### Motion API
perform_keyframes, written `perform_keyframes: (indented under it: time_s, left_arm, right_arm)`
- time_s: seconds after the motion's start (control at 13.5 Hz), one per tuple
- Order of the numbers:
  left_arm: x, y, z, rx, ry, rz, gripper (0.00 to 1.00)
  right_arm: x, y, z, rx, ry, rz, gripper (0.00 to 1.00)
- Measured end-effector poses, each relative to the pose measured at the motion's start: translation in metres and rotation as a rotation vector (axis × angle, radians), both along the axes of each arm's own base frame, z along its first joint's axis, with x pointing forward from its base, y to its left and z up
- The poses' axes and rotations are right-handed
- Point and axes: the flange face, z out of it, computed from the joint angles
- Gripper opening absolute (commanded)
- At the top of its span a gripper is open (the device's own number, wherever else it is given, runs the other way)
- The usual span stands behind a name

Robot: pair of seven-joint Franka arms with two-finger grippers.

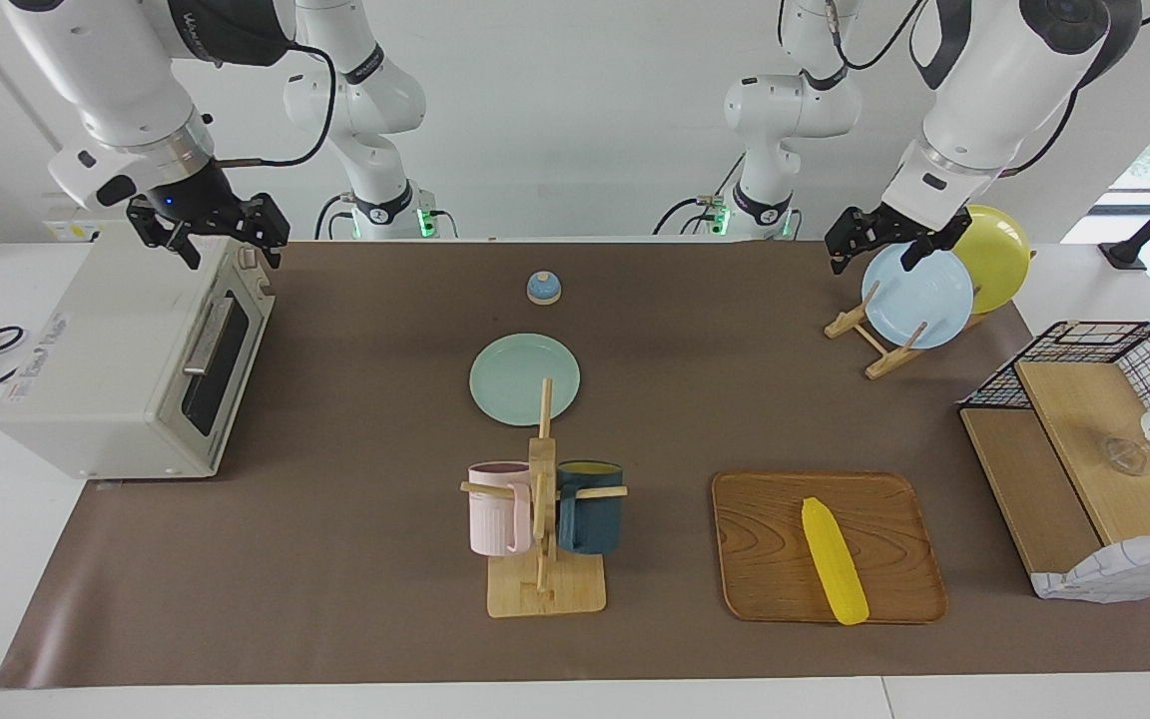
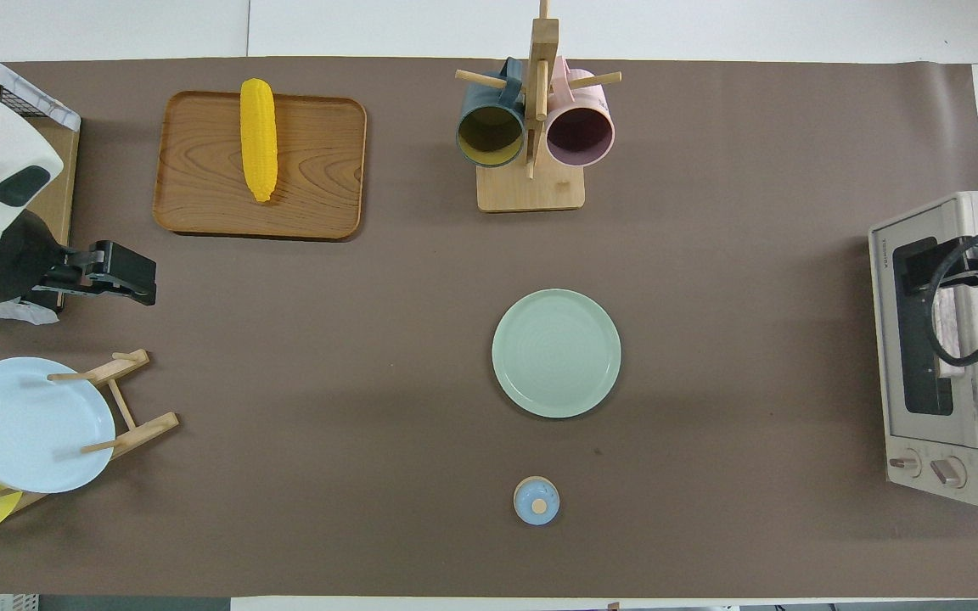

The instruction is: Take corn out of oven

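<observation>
The yellow corn (image 1: pixel 835 561) (image 2: pixel 258 140) lies on a wooden tray (image 1: pixel 765 539) (image 2: pixel 319 170) toward the left arm's end of the table. The off-white oven (image 1: pixel 106 369) (image 2: pixel 930 339) stands at the right arm's end with its dark glass door closed. My right gripper (image 1: pixel 233 256) (image 2: pixel 977 267) hangs open and empty just above the oven's top, away from its knob end. Open and empty as well, my left gripper (image 1: pixel 872 260) (image 2: pixel 137 276) hovers beside the plate rack (image 1: pixel 874 345).
A blue plate (image 1: pixel 917 297) and a yellow plate (image 1: pixel 994 255) stand in the rack. A green plate (image 1: pixel 524 378), a small blue bell (image 1: pixel 543 288) and a mug stand (image 1: pixel 545 539) with two mugs occupy the middle. A wire basket shelf (image 1: pixel 1084 439) sits beside the tray.
</observation>
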Motion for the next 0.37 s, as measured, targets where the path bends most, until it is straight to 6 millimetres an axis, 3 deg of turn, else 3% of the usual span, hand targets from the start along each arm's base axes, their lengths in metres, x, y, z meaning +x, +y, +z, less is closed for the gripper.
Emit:
perform_keyframes:
  time_s: [0.37]
  left_arm:
    - [-0.0001,-0.0013,0.0001,-0.014,0.001,0.001,1.00]
  right_arm:
    - [0.0000,0.0000,0.0000,0.000,0.000,0.000,1.00]
